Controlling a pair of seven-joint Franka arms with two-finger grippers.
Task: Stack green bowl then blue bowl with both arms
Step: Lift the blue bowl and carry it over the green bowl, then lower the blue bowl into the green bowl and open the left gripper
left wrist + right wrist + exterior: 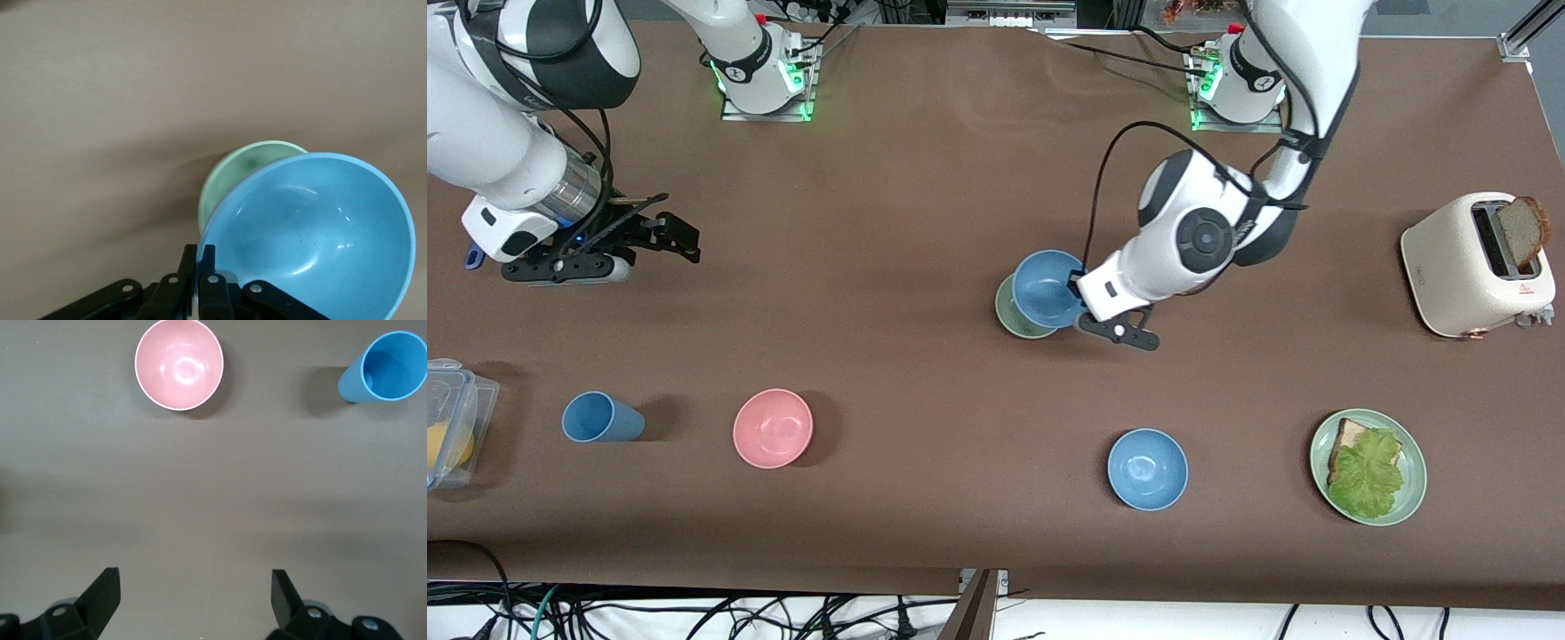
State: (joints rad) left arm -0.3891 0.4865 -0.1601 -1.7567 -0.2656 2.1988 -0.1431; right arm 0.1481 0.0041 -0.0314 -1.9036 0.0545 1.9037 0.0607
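The brown table (925, 178) carries everything, and the relation that matters sits near its middle: the left arm (1209, 231), reaching in from its base, holds the blue bowl (1048, 286) in the air over the green bowl (1016, 313), but not squarely over it. In the front view the green bowl peeks out from under the blue one on the side toward the front camera and toward the right arm's end of the table, so the held bowl is offset from the centre of its target. The left wrist view agrees: the blue bowl (313, 233) is tilted and covers only part of the green bowl (243, 177). The left gripper (1080, 311) is pinched tight on the blue bowl's rim. Judging from this, the coming move calls for a small shift of the blue bowl toward the green bowl's exposed side, levelling it, then lowering and letting go. The right arm (507, 151) waits at its own end of the table, its right gripper (680, 236) spread wide and empty over bare cloth. Nearer the front camera lie a pink bowl (773, 428), a blue cup (600, 418) and a second, brighter blue bowl (1147, 468), all well apart from the stack.
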